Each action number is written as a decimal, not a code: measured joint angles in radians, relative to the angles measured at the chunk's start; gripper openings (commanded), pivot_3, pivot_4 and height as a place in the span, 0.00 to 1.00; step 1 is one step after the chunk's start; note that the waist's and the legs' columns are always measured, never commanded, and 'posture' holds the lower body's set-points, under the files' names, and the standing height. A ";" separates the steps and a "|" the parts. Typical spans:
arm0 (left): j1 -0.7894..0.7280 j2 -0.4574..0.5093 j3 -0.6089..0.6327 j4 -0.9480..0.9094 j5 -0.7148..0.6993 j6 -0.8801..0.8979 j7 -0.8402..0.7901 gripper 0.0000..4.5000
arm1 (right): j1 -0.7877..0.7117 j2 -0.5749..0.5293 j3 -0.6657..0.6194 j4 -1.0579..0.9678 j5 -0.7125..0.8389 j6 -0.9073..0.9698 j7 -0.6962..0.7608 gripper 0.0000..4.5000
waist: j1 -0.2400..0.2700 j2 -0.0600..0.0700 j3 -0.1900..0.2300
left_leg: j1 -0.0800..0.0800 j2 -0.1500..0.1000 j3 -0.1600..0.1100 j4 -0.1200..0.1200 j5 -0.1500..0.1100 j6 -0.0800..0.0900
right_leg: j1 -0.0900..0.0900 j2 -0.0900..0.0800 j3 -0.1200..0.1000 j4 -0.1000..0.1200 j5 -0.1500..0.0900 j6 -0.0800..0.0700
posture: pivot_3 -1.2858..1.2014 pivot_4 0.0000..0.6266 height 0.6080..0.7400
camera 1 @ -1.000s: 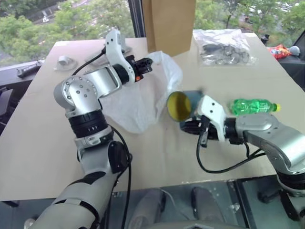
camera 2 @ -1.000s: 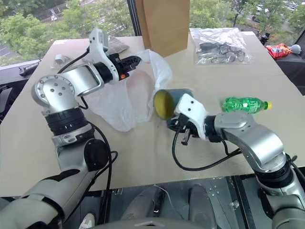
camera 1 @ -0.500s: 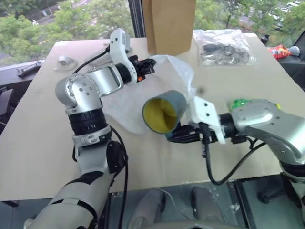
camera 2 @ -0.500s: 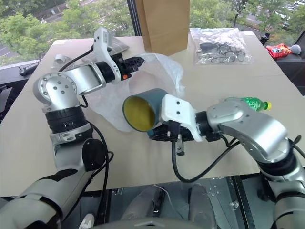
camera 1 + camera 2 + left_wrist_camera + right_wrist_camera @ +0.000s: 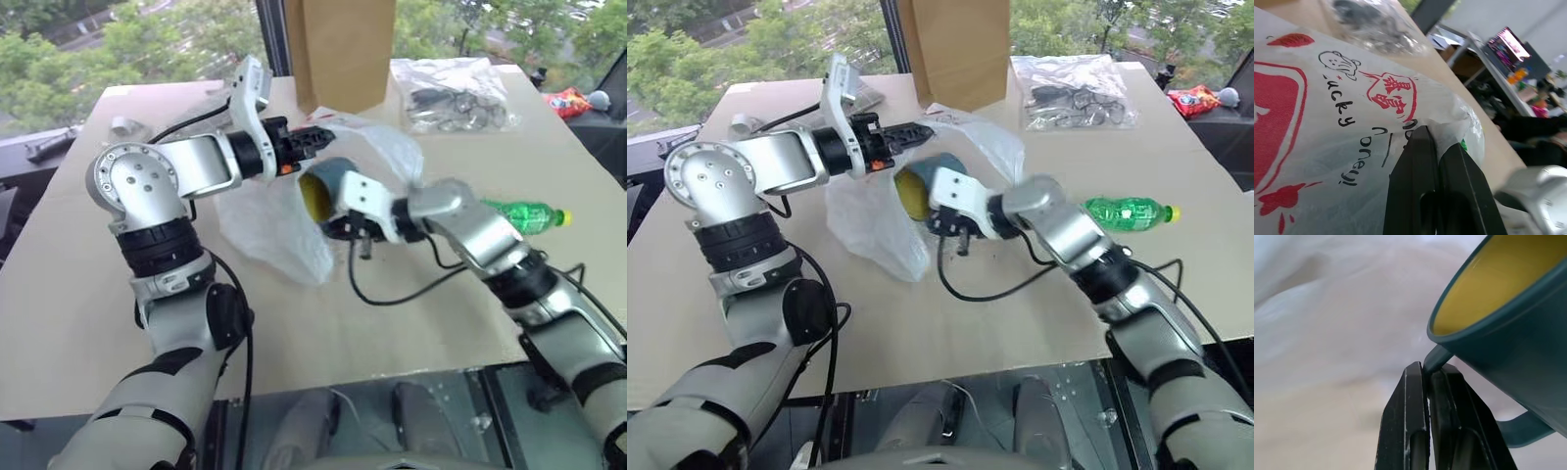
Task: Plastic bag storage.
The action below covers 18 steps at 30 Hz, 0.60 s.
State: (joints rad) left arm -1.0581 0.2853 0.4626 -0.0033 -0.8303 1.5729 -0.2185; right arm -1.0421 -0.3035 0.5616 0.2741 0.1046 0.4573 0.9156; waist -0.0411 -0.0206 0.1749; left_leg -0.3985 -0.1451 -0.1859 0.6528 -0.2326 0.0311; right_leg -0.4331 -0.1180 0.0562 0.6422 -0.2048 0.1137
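Pinching plastic bag [image 5: 269,220] rim: left fingers [image 5: 1415,161]; right fingers [image 5: 1415,396] clamp mug [image 5: 1508,333] handle beside it.

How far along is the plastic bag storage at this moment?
Done: the left claw is shut on the thin translucent white plastic bag with red print, lifting its top edge, and the right claw is shut on the handle of the teal mug with a yellow inside.
In hand: the mug's mouth faces the hanging bag.
Left: the mug has yet to be let go inside the bag.
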 measured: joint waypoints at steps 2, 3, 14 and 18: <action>0.001 -0.008 0.000 -0.009 0.000 0.012 0.004 0.00 | -0.034 0.050 0.005 0.111 -0.050 -0.068 -0.025 0.01 | -0.002 0.000 0.000 | 0.000 0.000 -0.001 0.000 0.000 -0.001 | 0.000 0.000 0.000 0.000 0.000 0.000 | 0.52 0.24 1.00; 0.002 -0.007 0.002 -0.013 0.001 0.014 0.005 0.00 | -0.038 0.066 0.006 0.149 -0.064 -0.094 -0.029 0.01 | -0.001 0.000 0.000 | 0.000 0.000 -0.001 0.000 0.000 -0.001 | 0.000 0.000 0.000 0.000 0.000 0.000 | 0.52 0.24 1.00; 0.005 -0.120 0.073 -0.045 0.002 0.040 0.068 0.00 | -0.170 0.280 -0.013 0.716 -0.244 -0.429 -0.175 0.74 | -0.006 0.001 0.000 | 0.000 0.000 -0.002 -0.001 0.001 -0.002 | 0.000 0.001 0.000 -0.001 0.000 -0.001 | 0.52 0.24 1.00; 0.006 -0.128 0.118 -0.050 0.027 0.031 0.114 0.00 | -0.117 0.168 -0.078 0.541 -0.255 -0.412 -0.158 0.98 | -0.004 0.001 0.000 | 0.000 0.000 -0.003 -0.001 0.001 -0.003 | -0.001 0.002 -0.001 -0.001 0.000 -0.001 | 0.52 0.24 1.00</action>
State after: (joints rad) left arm -1.0519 0.1569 0.5808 -0.0530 -0.8030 1.6040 -0.1042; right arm -1.1591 -0.1354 0.4840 0.8154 -0.1505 0.0451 0.7575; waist -0.0456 -0.0199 0.1754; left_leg -0.3987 -0.1447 -0.1890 0.6514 -0.2315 0.0285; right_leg -0.4338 -0.1162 0.0555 0.6414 -0.2049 0.1130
